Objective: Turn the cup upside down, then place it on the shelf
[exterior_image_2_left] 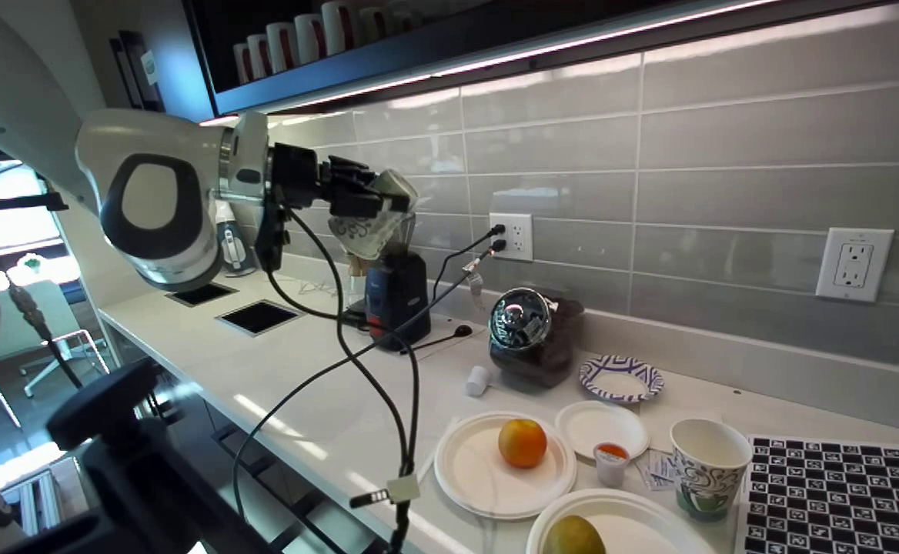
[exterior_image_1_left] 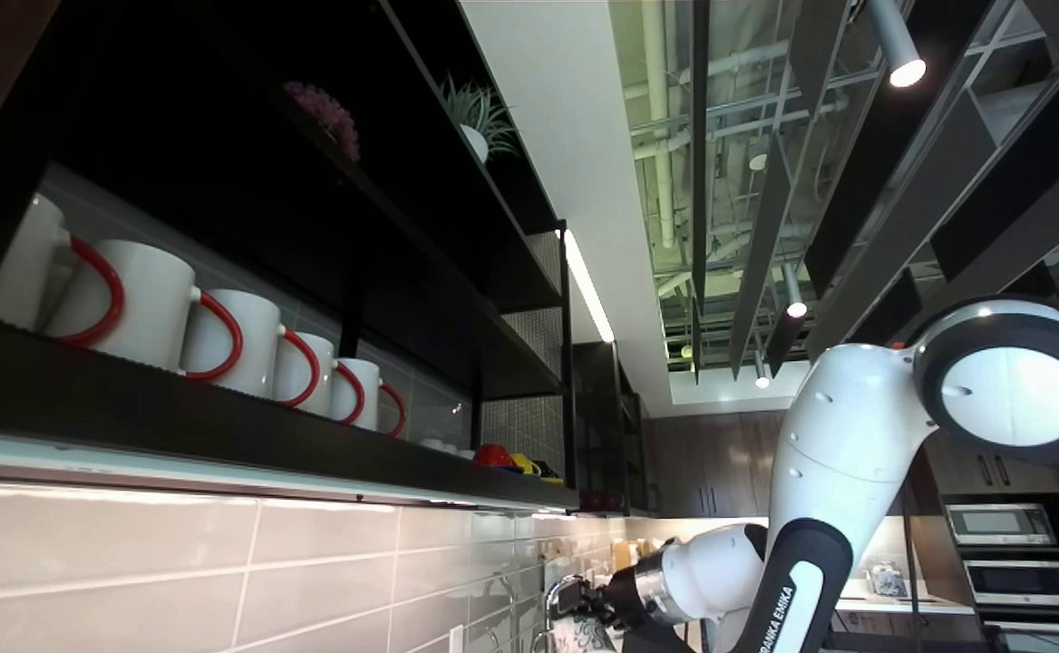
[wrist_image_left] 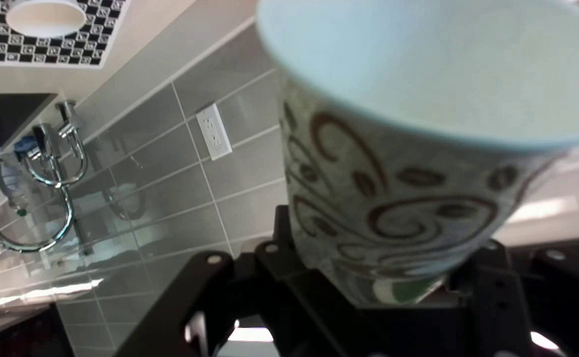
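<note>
The gripper [wrist_image_left: 384,248] pinches the cup [exterior_image_2_left: 357,232] near its base from either side. The cup hangs tilted in the air, mouth slanting downward, higher than the table [exterior_image_2_left: 257,360] and lower than the shelf [exterior_image_1_left: 248,444]. White mugs [exterior_image_1_left: 156,304] with red handles stand on the shelf. On the table, an orange [exterior_image_2_left: 523,443] rests on a plate [exterior_image_2_left: 461,473], and a second cup [exterior_image_2_left: 707,469] stands upright near a checkered board [exterior_image_2_left: 842,492].

White rounded arm [exterior_image_1_left: 842,444], black bands [exterior_image_1_left: 818,542], "EMIKA" lettering [exterior_image_1_left: 779,618]. Dark cables [exterior_image_2_left: 409,452]. Black gripper [wrist_image_left: 387,247], round screws [wrist_image_left: 271,248], seemingly metal.
</note>
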Available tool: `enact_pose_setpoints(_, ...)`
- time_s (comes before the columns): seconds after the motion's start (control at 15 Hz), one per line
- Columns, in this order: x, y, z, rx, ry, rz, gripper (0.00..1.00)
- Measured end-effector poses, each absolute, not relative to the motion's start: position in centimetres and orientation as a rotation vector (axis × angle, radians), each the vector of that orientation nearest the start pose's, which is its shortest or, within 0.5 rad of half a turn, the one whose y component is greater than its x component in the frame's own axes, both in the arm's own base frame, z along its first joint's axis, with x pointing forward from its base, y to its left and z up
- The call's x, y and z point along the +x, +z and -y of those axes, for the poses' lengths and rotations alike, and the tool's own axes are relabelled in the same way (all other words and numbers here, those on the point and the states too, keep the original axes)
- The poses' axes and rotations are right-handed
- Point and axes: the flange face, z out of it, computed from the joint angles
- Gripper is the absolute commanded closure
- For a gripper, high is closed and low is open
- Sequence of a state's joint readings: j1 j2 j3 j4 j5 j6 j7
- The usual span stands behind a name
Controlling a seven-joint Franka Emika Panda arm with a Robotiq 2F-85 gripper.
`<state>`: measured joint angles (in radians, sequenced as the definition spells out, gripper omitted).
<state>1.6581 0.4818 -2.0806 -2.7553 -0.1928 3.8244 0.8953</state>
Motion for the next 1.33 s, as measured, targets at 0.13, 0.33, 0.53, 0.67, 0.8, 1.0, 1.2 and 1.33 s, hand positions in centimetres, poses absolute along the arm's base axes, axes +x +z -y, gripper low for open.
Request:
enact_pose_setpoints(0.13, 40.5, 46.6, 11.9, -2.280, -2.027, -1.055, 0.35)
enact_pose_setpoints(0.33, 40.3, 48.0, 11.0, -2.247, -2.084, -1.063, 0.35)
enact_pose_setpoints(0.53, 40.2, 48.1, 11.0, -2.245, -2.087, -1.067, 0.60)
enact_pose_setpoints(0.67, 40.2, 48.2, 11.1, -2.242, -2.098, -1.061, 0.60)
enact_pose_setpoints(0.8, 39.8, 49.2, 11.3, -2.213, -2.148, -1.053, 0.60)
enact_pose_setpoints(1.0, 38.7, 51.4, 11.7, -2.157, -2.258, -1.047, 0.60)
enact_pose_setpoints(1.2, 37.6, 53.5, 12.0, -2.092, -2.365, -1.067, 0.60)
enact_pose_setpoints(1.33, 36.9, 54.7, 12.2, -2.047, -2.429, -1.085, 0.60)
